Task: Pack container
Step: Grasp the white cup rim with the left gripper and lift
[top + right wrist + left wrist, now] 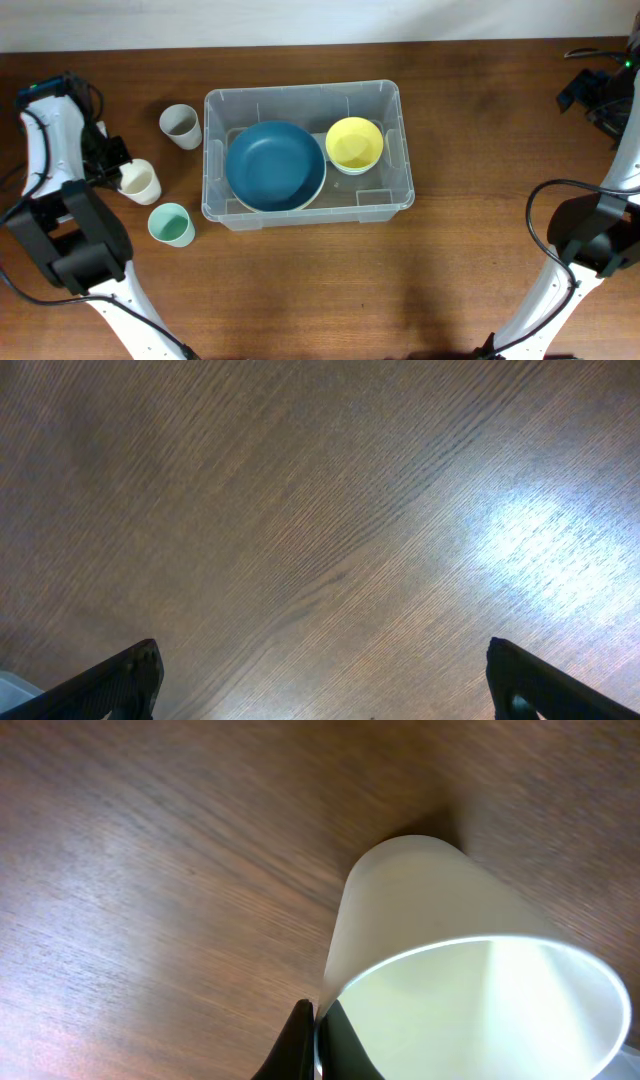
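Observation:
The clear plastic container (305, 100) stands mid-table. A large blue bowl (275, 165) and a yellow bowl (354, 142) lie inside it. Three cups stand left of it: a grey cup (180, 125), a cream-white cup (139, 181) and a mint-green cup (171, 224). My left gripper (115, 172) is shut on the rim of the cream-white cup (440, 940); the fingers (318, 1045) pinch the cup's wall, one inside and one outside. My right gripper (320, 680) is open and empty over bare wood, at the far right (590, 95).
The brown wooden table (480, 250) stretches to the right and front of the container. Cables and arm bases sit at both lower corners (85, 250) (590, 240).

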Available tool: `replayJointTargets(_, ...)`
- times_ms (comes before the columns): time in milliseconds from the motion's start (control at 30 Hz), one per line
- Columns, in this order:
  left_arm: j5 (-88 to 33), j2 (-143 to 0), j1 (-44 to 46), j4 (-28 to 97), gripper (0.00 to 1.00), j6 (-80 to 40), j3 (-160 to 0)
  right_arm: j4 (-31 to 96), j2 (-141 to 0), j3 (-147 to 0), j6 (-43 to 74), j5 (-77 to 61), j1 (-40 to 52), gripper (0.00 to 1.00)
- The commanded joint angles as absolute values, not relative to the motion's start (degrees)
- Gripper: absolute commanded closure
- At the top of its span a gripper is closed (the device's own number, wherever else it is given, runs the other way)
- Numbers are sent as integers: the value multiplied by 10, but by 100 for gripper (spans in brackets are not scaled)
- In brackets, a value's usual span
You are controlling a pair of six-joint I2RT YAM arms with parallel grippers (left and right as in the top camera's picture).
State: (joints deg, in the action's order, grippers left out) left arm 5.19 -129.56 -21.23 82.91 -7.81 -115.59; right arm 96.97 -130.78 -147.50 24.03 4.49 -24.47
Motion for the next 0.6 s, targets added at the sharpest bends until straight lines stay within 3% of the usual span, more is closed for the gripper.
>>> replayJointTargets(0, 36, -1297, -234, 825, 99, -83, -1150, 971, -1306, -1472, 245, 46, -247, 1)
replayJointTargets(367, 12, -1295, -239, 806, 99, -81, -1162, 971, -1306, -1472, 245, 46, -247, 1)
replayJointTargets(567, 1, -1256, -250, 828, 99, -84, -1275, 971, -1306, -1472, 245, 46, -247, 1)
